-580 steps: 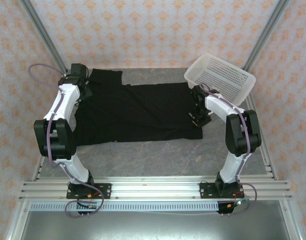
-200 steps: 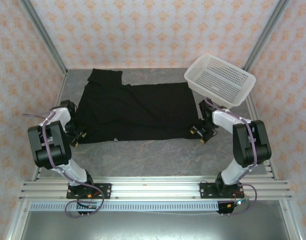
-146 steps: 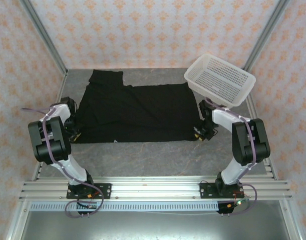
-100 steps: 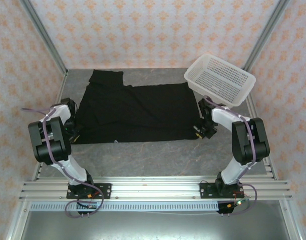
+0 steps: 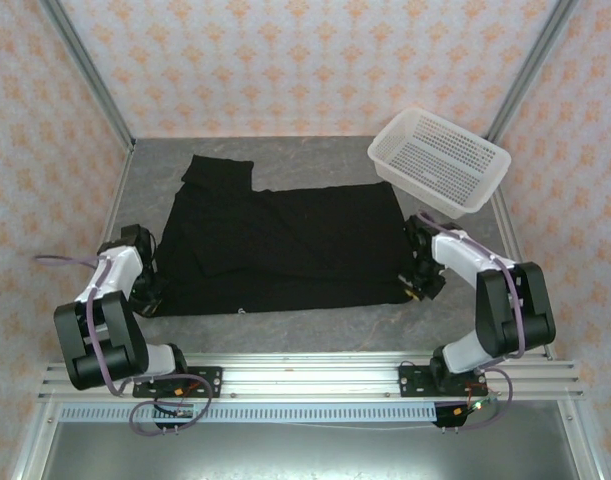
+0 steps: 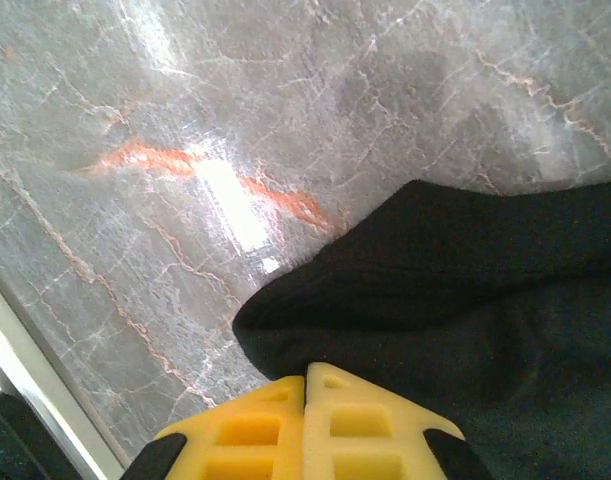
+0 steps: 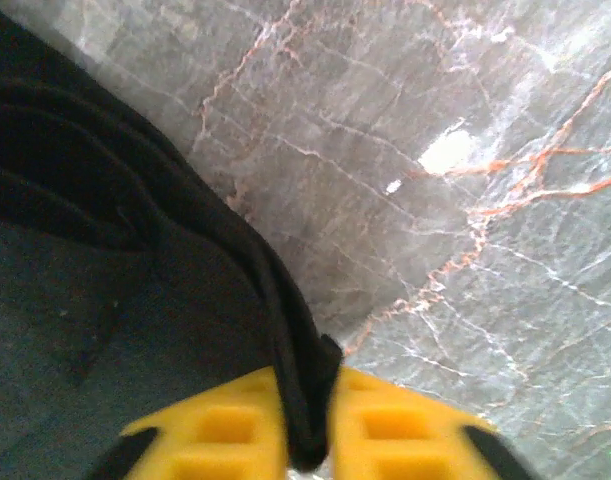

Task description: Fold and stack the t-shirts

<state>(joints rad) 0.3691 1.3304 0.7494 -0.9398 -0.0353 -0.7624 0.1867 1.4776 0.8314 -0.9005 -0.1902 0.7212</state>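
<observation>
A black t-shirt (image 5: 285, 245) lies spread on the grey marble table (image 5: 315, 325), plain side up, one sleeve pointing to the far left. My left gripper (image 5: 150, 292) sits low at its near-left corner. In the left wrist view the yellow fingers (image 6: 365, 420) are pressed together at the tip of a raised fold of the t-shirt (image 6: 465, 270). My right gripper (image 5: 422, 287) is at the near-right corner. In the right wrist view the right gripper (image 7: 305, 420) is shut on a bunched edge of the t-shirt (image 7: 105, 250), black cloth showing between the pads.
A white perforated basket (image 5: 440, 158) stands tilted at the far right, just beyond the shirt's corner. Metal frame posts and patterned walls enclose the table. Bare marble runs along the near edge in front of the shirt.
Both grippers closed at the shirt's near corners and drew back toward the near edge. The whole shirt slid nearer with them and its near hem skewed slightly.
</observation>
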